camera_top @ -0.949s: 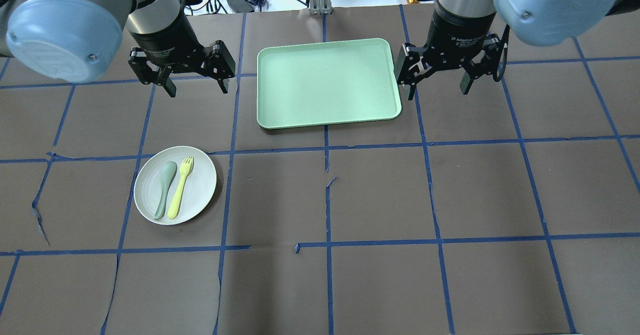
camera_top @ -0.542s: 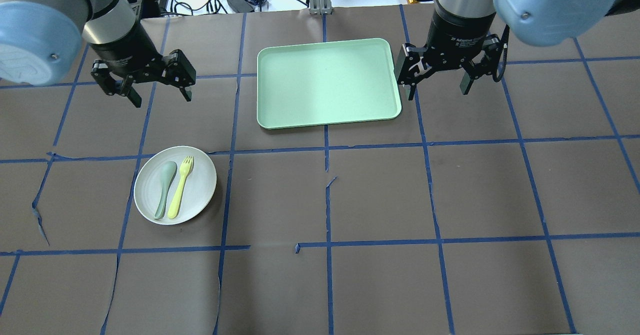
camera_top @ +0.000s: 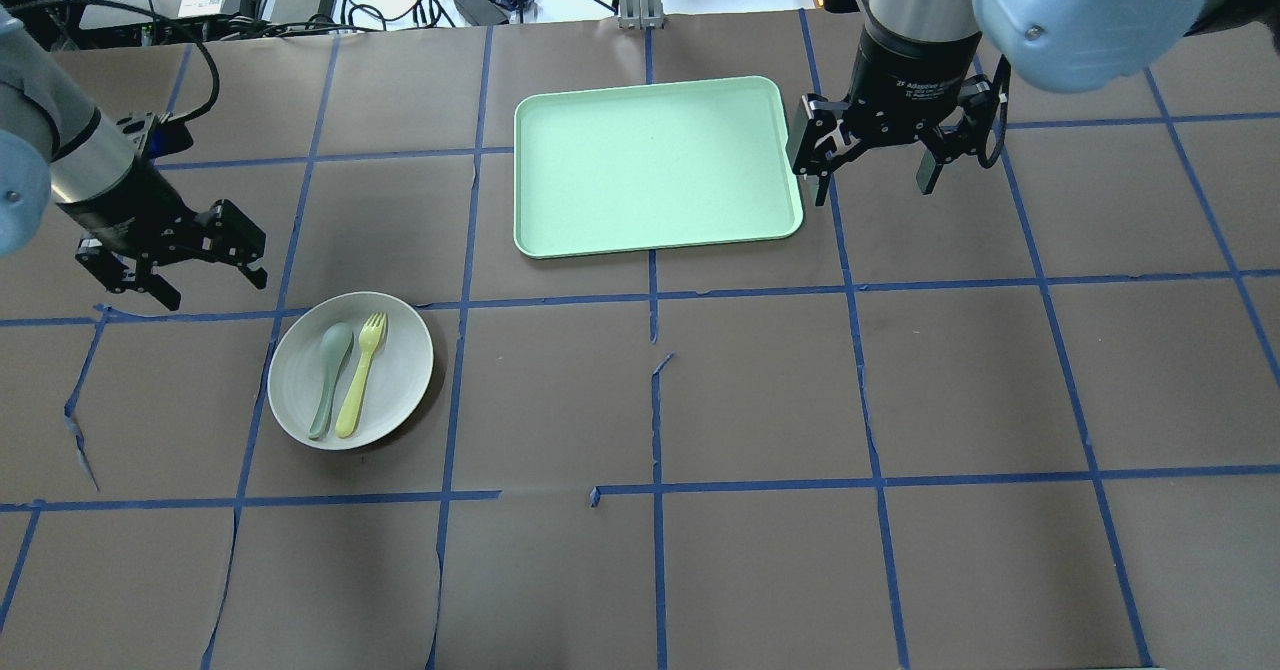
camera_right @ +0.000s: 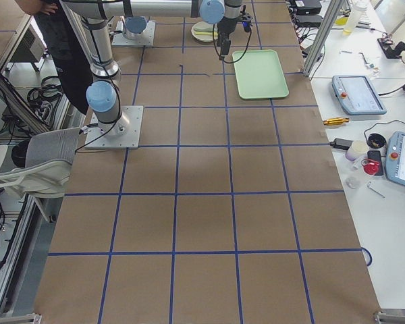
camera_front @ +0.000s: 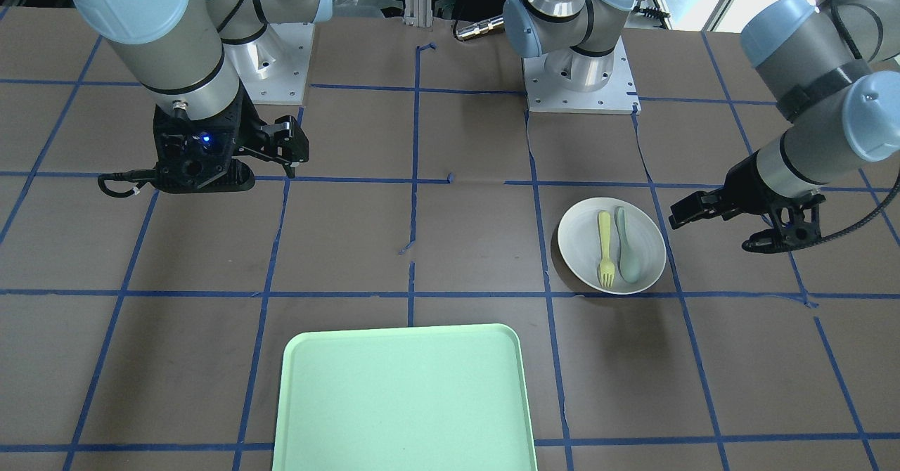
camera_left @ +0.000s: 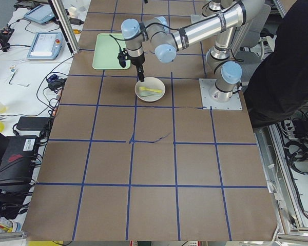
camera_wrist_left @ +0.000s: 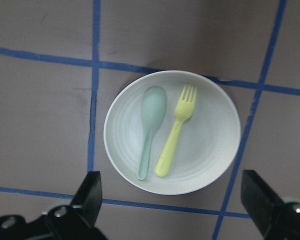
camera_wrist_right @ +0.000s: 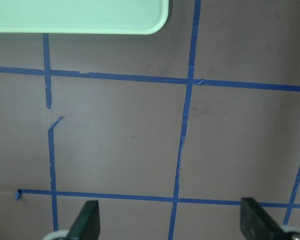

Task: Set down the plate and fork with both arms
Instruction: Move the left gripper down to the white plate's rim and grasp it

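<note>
On the brown taped table (camera_top: 760, 380), the left gripper (camera_top: 214, 289), jaws spread, has swung from beside the tray (camera_top: 650, 165) to near the plate (camera_top: 405, 365) holding the fork (camera_top: 362, 375); the right gripper (camera_top: 872, 190) stays spread, unmoved.

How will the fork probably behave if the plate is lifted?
The fork lies loose beside the spoon on the shallow plate, so it would probably slide if tilted. It looks like thin plastic, likely light and stiff.
</note>
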